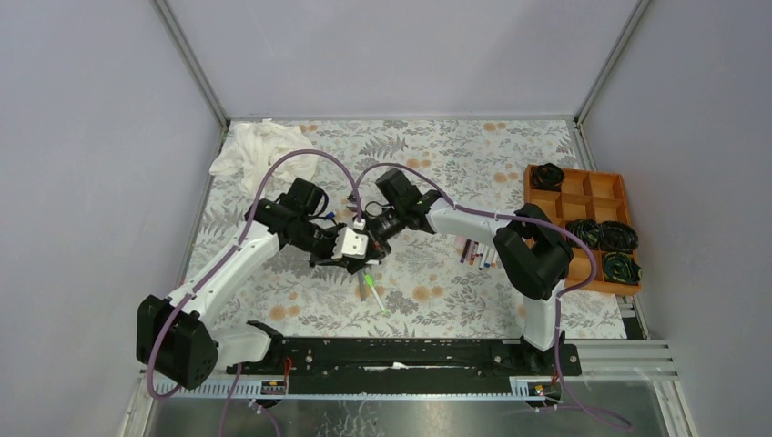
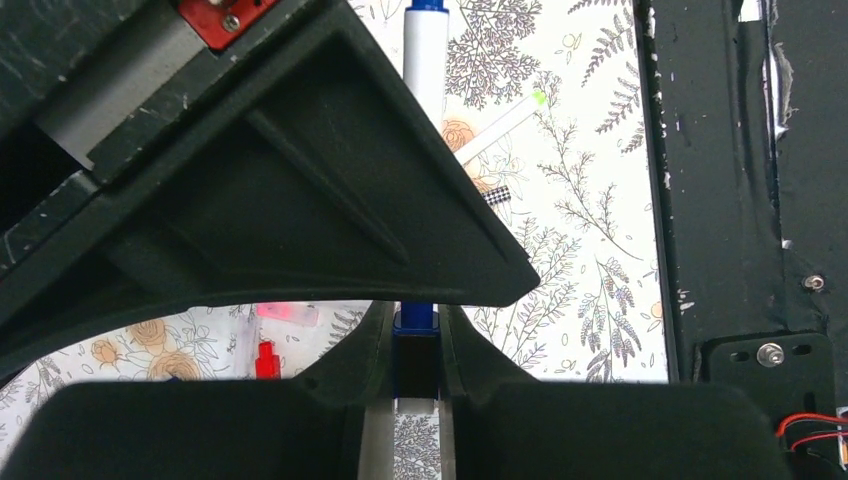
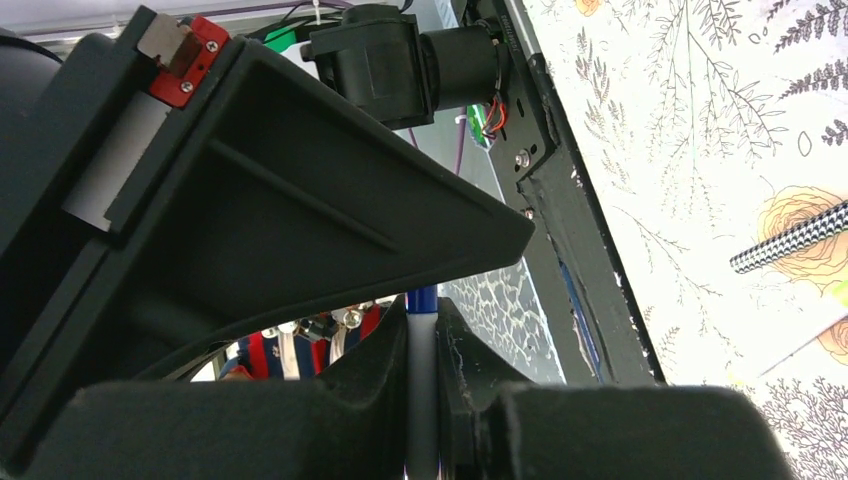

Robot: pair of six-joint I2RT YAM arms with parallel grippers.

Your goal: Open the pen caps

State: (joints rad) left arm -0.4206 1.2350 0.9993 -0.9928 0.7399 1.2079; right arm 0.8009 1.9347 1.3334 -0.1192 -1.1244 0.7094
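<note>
My left gripper is shut on the blue pen cap of a white-barrelled pen. My right gripper is shut on that pen's white barrel, close against the left jaws. In the top view the two grippers, left and right, meet nose to nose over the middle of the mat, and the pen between them is mostly hidden. A green-tipped white pen lies just in front of them and also shows in the left wrist view. A loose red cap and a pink cap lie on the mat.
Several more pens lie in a cluster to the right of the grippers. A black-and-white checked pen lies on the mat. An orange compartment tray with coiled cables stands at the right. A white cloth lies at the back left.
</note>
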